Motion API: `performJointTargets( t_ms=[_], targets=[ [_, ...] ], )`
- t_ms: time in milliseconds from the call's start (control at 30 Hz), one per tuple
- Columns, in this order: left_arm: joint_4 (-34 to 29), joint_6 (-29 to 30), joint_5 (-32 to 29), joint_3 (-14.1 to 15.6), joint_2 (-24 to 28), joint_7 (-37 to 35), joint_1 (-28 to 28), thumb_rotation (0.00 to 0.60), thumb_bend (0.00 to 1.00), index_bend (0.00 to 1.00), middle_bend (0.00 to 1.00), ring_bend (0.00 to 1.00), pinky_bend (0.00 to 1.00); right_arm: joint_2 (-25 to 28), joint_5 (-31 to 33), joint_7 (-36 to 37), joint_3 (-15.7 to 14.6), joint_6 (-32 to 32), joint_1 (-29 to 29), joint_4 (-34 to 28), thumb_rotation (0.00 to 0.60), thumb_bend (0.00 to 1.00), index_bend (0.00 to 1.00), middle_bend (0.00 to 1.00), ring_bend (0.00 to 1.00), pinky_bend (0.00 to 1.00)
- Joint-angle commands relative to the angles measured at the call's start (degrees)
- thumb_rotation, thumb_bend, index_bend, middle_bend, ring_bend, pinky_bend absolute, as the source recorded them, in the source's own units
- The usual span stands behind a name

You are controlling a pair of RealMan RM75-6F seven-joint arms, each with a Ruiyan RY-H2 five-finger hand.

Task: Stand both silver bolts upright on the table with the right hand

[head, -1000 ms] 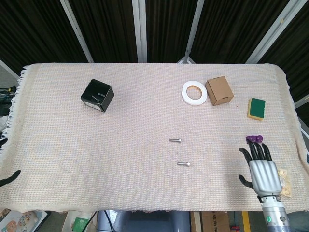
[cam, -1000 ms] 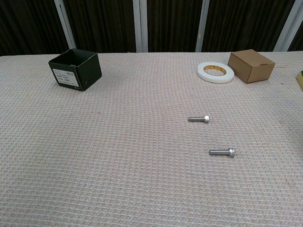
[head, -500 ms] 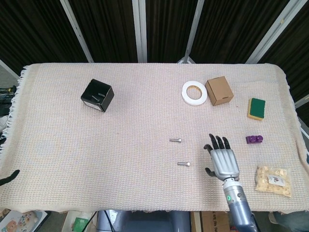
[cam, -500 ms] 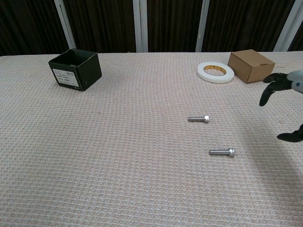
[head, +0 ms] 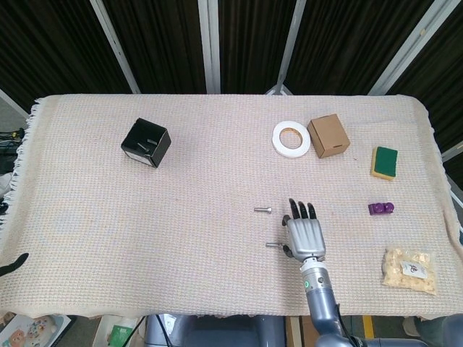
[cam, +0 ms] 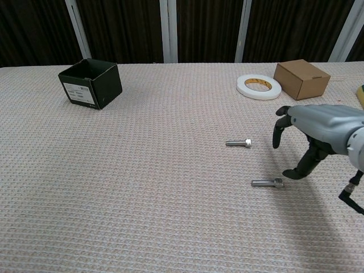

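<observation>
Two silver bolts lie flat on the woven cloth, heads pointing right. The far bolt (head: 263,210) (cam: 238,143) lies clear of everything. The near bolt (head: 273,246) (cam: 267,182) has its head just beside the thumb of my right hand (head: 304,235) (cam: 317,128). That hand hovers low over the cloth just right of the bolts, fingers spread and curved downward, holding nothing. Of my left hand, only a dark tip (head: 14,264) shows at the lower left edge of the head view.
A black open box (head: 146,143) (cam: 91,83) stands far left. A white tape roll (head: 291,138) (cam: 258,86) and a cardboard box (head: 328,135) (cam: 301,78) sit at the back right. A green sponge (head: 384,161), a purple piece (head: 380,209) and a snack bag (head: 410,269) lie right.
My right hand has swept left from the table's right edge, past the purple piece, until its thumb is beside the near bolt's head. Neither bolt has moved.
</observation>
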Motion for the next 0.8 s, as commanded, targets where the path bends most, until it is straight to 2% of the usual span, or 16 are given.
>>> performJointTargets(
  t_ms=[33,800],
  targets=[
    [0.0,-0.1,0.0,0.0,0.0,0.0,-0.1,0.600,0.15,0.16,0.09,0.00,0.06,-1.6,0.9,-0.5,0.2,0.9,1.1,1.4,0.600,0.26,0.42,0.00,0.00,0.00],
    [0.2,-0.8,-0.8,-0.2,0.6,-1.5,-0.3,0.600,0.15,0.16,0.09,0.00,0.06,-9.5,2.6,0.3,-1.3,3.8,4.1,6.9,0.600,0.26,0.49,0.00,0.00,0.00]
  ],
)
